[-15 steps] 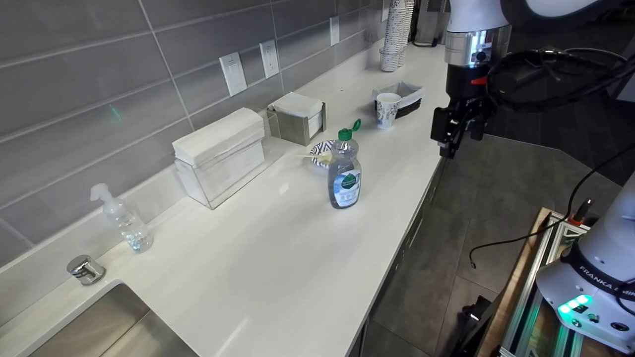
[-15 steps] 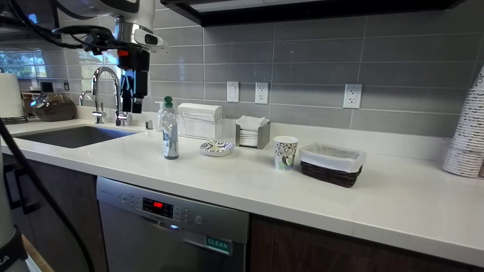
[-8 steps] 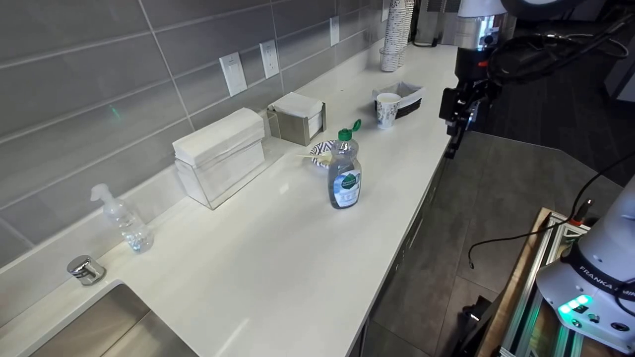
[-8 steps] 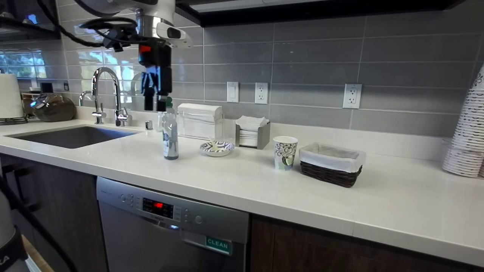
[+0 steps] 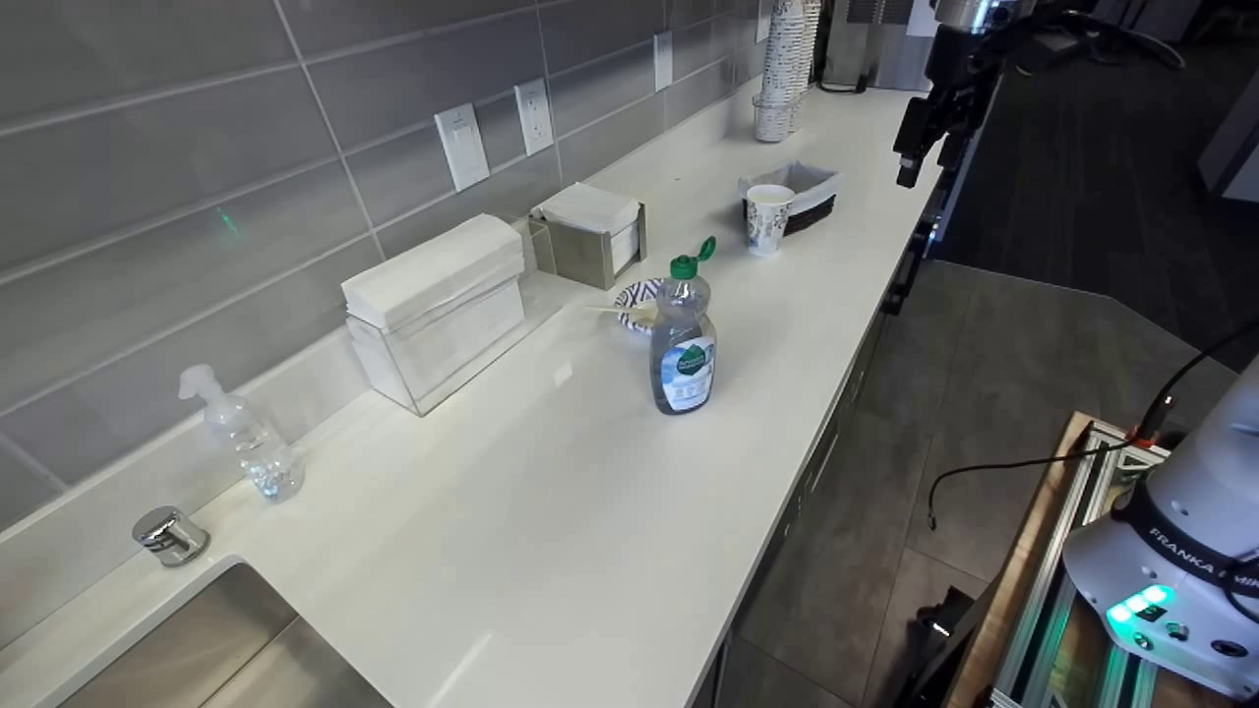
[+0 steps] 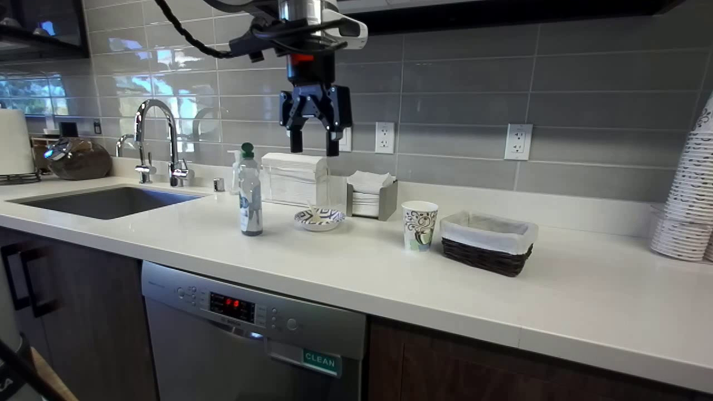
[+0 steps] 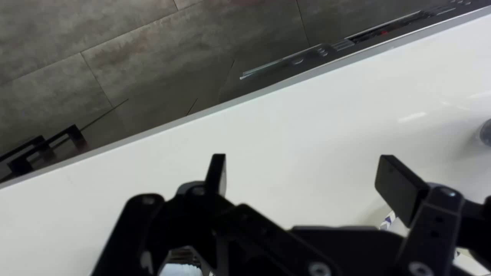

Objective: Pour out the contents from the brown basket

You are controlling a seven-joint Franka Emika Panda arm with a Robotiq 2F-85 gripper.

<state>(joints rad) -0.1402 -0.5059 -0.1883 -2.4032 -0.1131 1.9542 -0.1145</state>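
Room between basket (image 6: 487,253) and counter edge (image 6: 445,321)

Stretches as a glossy white bench (image 5: 551,531). Carries stacked cups (image 6: 685,206), a brown basket (image 6: 482,257) just beside a paper cup (image 6: 419,225), a bowl (image 6: 320,225) near an upright green-capped bottle (image 6: 250,203), and, further back, a towel holder (image 5: 379,366), napkin box (image 5: 578,258) and pump bottle (image 5: 254,447).

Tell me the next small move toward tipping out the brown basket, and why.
Probably shift the gripper across, at about this height, until it is over the brown basket. The jaws are parted and hold nothing, and the wrist view shows counter, not basket, between them. The patterned cup stands close beside the basket, so lowering first might risk a knock.
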